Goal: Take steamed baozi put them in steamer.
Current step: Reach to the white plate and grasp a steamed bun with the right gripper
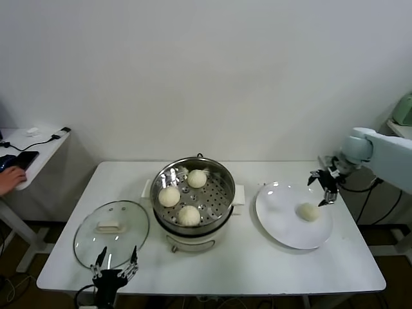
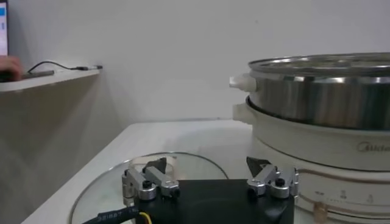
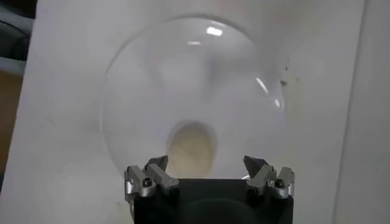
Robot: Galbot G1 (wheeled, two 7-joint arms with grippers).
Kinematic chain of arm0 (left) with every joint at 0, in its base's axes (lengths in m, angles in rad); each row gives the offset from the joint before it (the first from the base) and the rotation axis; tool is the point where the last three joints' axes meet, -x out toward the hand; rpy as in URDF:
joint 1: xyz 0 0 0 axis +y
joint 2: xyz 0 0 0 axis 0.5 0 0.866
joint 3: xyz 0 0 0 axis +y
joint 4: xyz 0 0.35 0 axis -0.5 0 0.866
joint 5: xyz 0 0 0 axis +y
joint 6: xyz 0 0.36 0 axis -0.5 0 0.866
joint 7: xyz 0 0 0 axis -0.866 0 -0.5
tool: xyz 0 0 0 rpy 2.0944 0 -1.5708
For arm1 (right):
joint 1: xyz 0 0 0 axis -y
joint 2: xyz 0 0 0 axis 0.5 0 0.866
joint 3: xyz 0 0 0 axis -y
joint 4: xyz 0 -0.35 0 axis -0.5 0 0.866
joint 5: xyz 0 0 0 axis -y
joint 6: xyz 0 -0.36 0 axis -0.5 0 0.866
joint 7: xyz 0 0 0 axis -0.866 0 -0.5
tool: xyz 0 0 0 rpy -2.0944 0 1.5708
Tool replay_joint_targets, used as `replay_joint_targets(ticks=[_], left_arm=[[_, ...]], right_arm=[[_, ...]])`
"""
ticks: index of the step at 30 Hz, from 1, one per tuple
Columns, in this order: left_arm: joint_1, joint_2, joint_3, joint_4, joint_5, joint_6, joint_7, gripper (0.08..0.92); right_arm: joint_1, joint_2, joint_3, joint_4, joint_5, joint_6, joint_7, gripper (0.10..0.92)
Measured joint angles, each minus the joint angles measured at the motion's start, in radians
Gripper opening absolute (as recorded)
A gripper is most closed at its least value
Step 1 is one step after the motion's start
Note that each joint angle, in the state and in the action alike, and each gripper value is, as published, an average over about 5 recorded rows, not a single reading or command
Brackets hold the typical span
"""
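I see my right pincer spread above the last baozi on the plate, left pincer spread idle by the lid.

White bench against a pale wall. Round glass lid with a white handle lies flat on the bench's left part, near the front edge. Flat white plate sits on the right part, well apart from the lid. Small side table off to the left carries a dark cable and a dark phone; a person's hand rests at its near end. Pale green object at the far right edge, mostly cut off.
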Motion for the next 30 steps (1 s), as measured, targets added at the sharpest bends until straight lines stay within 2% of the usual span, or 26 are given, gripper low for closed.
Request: replay_joint_targets(ticks=[23, 30], left_arm=[[0.000, 0.004, 0.003, 0.007, 0.006, -0.001, -0.001, 0.823], [0.000, 0.006, 0.001, 0.008, 0.004, -0.001, -0.005, 0.823]], right_arm=[[-0.250, 0.074, 0.192, -0.119, -0.080, -0.099, 0.064, 0.817], [-0.252, 0.078, 0.198, -0.118, -0.084, -0.110, 0.062, 0.676]])
